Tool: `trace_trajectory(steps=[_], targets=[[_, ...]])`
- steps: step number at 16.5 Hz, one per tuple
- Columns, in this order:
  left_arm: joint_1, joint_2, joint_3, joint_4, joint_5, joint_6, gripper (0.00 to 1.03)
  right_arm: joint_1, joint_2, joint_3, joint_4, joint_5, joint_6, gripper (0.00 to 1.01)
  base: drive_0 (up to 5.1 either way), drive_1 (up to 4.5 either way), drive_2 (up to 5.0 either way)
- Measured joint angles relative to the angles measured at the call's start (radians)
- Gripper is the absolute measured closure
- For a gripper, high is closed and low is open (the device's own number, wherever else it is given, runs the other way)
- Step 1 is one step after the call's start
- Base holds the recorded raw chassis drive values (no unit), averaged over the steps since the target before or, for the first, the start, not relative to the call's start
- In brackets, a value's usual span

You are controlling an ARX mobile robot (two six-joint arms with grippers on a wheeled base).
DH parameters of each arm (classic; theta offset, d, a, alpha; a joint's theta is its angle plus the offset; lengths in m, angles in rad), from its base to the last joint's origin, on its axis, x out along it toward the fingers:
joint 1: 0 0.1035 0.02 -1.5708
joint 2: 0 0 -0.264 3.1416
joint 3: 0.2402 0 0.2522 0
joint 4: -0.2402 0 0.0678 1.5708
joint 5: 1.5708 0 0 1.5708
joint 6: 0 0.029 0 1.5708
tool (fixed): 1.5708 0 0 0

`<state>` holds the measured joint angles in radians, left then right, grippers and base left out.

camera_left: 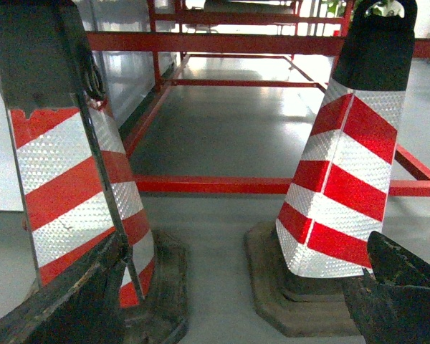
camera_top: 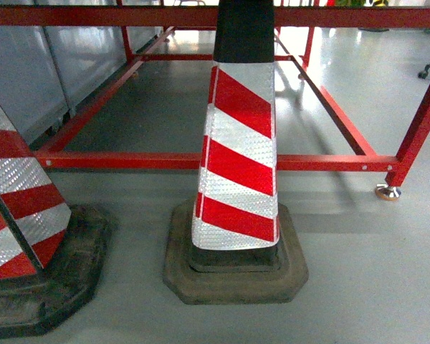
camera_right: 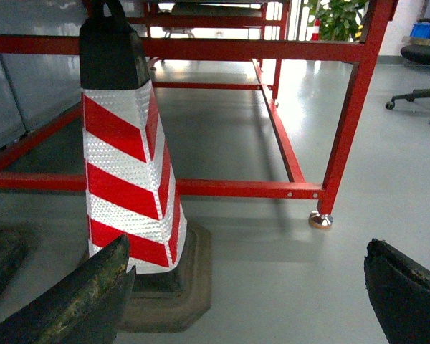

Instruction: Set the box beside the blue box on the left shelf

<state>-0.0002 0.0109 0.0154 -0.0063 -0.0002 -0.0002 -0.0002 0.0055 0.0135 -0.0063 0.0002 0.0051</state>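
two striped cones (camera_top: 236, 154), red frame (camera_top: 330, 162), both end effectors open, empty

Two striped cones (camera_top: 236, 143) (camera_top: 18, 215) and a red frame (camera_top: 322, 163) stand on grey floor (camera_top: 373, 272).

No legible text, label, brand or number anywhere, only plain red-and-white cone stripes (camera_top: 238, 168).

Centre cone (camera_top: 238, 143): tip cut off by the top edge.
Left cone (camera_top: 18, 215): only its right half shows.
Red frame (camera_top: 201, 161): upper part out of view.
Office chair (camera_right: 423, 64): cropped at the far right.
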Motion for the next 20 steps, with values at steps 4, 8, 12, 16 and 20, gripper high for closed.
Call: trace_trajectory(steps=[4, 8, 12, 16, 20], targets=[[0.000, 0.000, 0.000, -0.002, -0.001, 0.000, 0.05, 0.000, 0.000, 0.000, 0.000, 0.000, 0.000, 0.03, 0.0, 0.00, 0.0], [0.000, 0.000, 0.000, 0.000, -0.001, 0.000, 0.05, 0.000, 0.000, 0.000, 0.000, -0.001, -0.002, 0.03, 0.0, 0.00, 0.0], [0.000, 0.000, 0.000, 0.000, -0.002, 0.000, 0.05, 0.000, 0.000, 0.000, 0.002, -0.001, -0.003, 0.03, 0.0, 0.00, 0.0], [0.000, 0.000, 0.000, -0.001, 0.000, 0.000, 0.05, 0.000, 0.000, 0.000, 0.001, 0.000, -0.003, 0.03, 0.0, 0.00, 0.0], [0.000, 0.000, 0.000, 0.001, 0.000, 0.001, 0.05, 0.000, 0.000, 0.000, 0.000, 0.000, -0.003, 0.03, 0.0, 0.00, 0.0]])
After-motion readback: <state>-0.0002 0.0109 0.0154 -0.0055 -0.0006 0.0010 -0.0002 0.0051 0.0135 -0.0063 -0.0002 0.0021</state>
